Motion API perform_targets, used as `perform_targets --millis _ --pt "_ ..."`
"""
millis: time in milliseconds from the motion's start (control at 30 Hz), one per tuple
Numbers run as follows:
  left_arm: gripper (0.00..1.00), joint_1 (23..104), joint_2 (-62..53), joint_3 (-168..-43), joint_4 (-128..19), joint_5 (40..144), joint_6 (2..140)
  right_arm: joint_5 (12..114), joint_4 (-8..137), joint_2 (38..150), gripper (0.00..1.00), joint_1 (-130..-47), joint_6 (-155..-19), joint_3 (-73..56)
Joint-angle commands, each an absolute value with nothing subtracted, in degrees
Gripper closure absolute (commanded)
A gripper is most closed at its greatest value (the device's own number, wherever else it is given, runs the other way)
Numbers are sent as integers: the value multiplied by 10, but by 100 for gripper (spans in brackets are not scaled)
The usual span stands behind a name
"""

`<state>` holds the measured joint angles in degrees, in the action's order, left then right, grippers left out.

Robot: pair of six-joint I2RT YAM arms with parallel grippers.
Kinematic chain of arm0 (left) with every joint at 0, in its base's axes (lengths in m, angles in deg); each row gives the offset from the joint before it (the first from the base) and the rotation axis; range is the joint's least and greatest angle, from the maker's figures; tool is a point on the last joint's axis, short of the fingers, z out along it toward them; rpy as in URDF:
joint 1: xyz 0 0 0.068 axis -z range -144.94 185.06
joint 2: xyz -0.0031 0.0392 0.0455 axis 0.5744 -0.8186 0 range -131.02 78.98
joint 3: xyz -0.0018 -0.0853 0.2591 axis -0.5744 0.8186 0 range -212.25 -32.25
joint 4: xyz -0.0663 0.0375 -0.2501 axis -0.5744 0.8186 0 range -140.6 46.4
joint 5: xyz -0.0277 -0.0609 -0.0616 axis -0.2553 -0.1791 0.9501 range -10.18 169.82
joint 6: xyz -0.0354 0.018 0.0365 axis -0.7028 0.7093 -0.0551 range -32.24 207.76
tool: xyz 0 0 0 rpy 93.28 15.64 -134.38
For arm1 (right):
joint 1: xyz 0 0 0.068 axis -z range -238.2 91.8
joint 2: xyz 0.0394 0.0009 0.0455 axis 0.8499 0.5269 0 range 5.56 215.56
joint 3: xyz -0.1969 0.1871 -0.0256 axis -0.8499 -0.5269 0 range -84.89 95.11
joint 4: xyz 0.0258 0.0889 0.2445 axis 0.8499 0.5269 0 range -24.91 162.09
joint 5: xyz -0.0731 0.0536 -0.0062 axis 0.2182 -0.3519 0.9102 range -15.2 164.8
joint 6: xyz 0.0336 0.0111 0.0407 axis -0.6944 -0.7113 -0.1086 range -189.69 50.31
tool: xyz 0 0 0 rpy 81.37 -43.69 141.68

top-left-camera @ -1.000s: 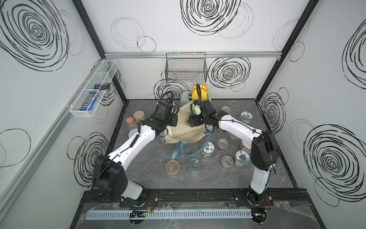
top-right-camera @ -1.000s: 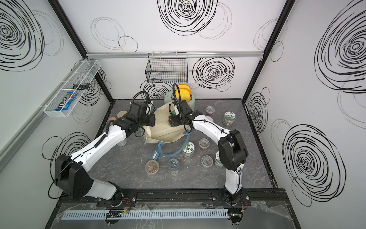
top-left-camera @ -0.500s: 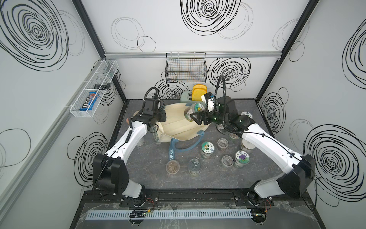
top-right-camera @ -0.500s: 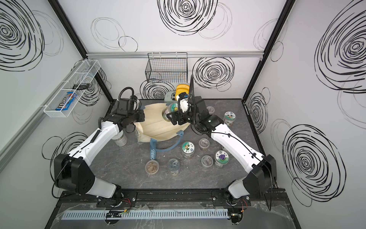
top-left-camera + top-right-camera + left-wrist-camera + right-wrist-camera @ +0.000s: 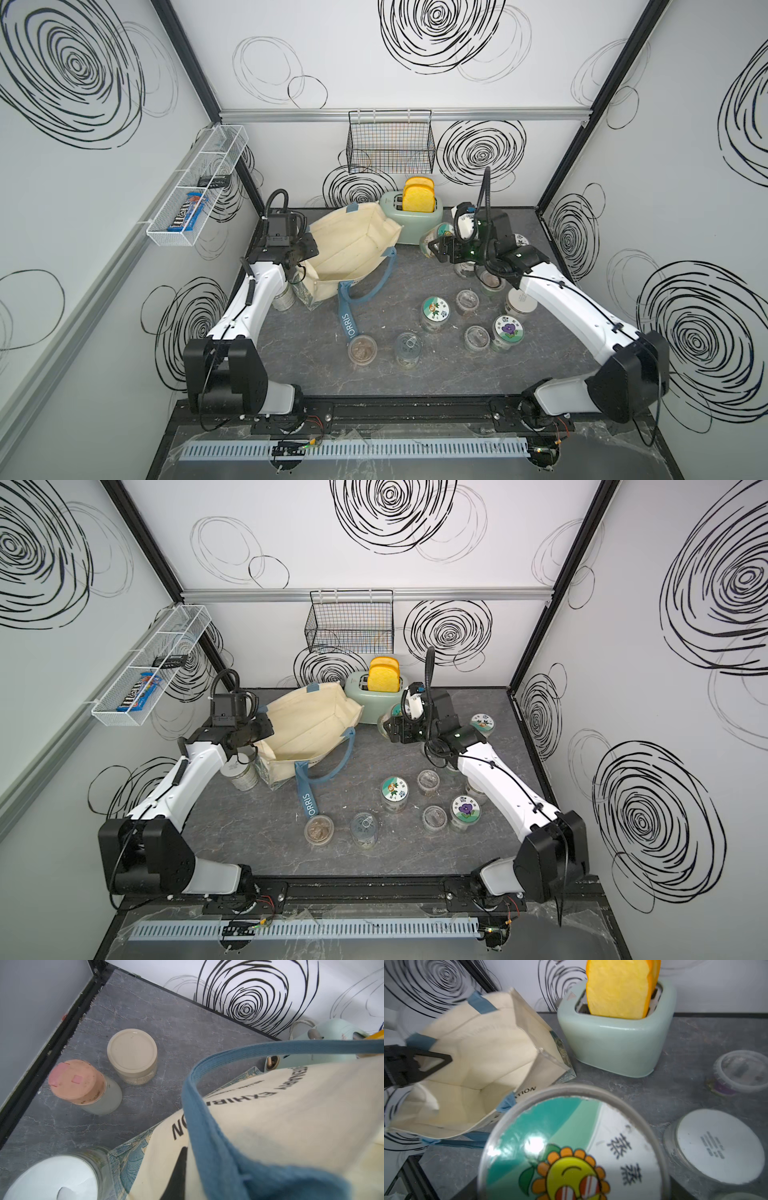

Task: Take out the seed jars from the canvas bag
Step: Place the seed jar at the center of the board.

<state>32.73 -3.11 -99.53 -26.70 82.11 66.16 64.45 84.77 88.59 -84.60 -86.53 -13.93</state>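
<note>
A cream canvas bag (image 5: pixel 353 245) with blue strap handles, black lettering and a green patterned base sits tilted at the far left of a dark grey marbled surface (image 5: pixel 291 374), its open mouth showing pale lining. The left gripper (image 5: pixel 306 250) has its jaws drawn narrow, pinching the bag's left rim. Right of the bag, the right gripper (image 5: pixel 435 249) has its jaws spread wide around a held jar (image 5: pixel 571 1147). This jar is clear, with a cartoon sunflower on a teal and white lid, and it is raised above the surface just in front of a mint-green toaster (image 5: pixel 415 222) holding yellow toast. More seed jars (image 5: pixel 435 311) stand upright in a loose cluster across the centre and right. Some have flower-print lids and some are clear tubs, and a pull-tab jar (image 5: pixel 409 347) stands nearest. A white-lidded jar (image 5: pixel 52 1178) stands just beside the bag's base under the left arm. In the far left corner stand a tan-lidded jar (image 5: pixel 132 1055) and a frosted pink-lidded jar (image 5: pixel 79 1082). The white walls (image 5: pixel 415 95) carry black scribbled swirls. A black wire basket (image 5: pixel 390 145) hangs on the far wall and a white mesh shelf (image 5: pixel 195 187) on the left.
</note>
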Motion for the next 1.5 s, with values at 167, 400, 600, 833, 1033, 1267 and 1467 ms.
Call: perform_targets --millis 167,400,600,833,1033,1267,1467 --pt "95 322 -41 -988 -307 855 640 711 868 999 36 -853 -851 -121" --pt "91 322 -80 -1014 -296 869 642 752 965 1137 36 -872 -858 -10" --pt "89 324 -118 -1044 -290 876 639 769 955 1190 35 -891 -856 14" --pt "84 342 -160 -1062 -286 896 636 768 961 1234 28 -891 -855 41" --pt "58 347 -163 -1084 -284 915 637 761 966 1213 12 -889 -854 45" --pt "27 355 -150 -1141 -254 921 647 741 979 1156 1 -880 -855 72" --pt "13 356 -95 -1144 -250 916 653 719 965 1097 3 -865 -856 57"
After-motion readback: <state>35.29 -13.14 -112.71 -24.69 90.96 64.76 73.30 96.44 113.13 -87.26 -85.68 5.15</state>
